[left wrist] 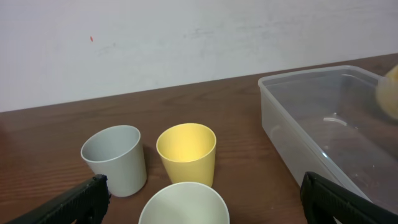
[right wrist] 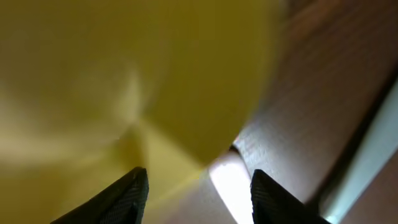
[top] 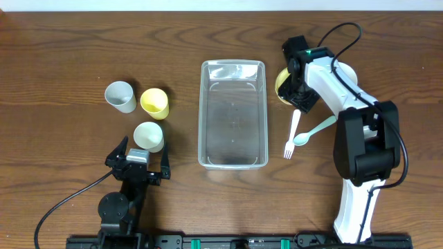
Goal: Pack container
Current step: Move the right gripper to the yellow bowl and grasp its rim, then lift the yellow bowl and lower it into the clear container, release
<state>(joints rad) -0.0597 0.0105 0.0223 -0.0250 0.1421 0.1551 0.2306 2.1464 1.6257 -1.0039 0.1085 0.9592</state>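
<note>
Container (top: 232,117) lies lengthwise at the middle of the tabletop (top: 69,41), between a grey cup (top: 120,96), yellow cup (top: 155,102) and pale cup (top: 149,136) on my left and a yellow bowl (top: 282,81), fork (top: 293,135) and spoon (top: 311,131) on my right. My left fingers (left wrist: 74,202) are spread wide and hold nothing, just short of the pale cup. My right fingers (right wrist: 127,190) stand parted at the yellow bowl's edge, clamping nothing.

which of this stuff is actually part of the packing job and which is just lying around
In the job: container, empty; yellow bowl, with the right gripper at it.

Lying about for now, probably to be packed later: grey cup, yellow cup, pale cup, white fork, mint spoon.
</note>
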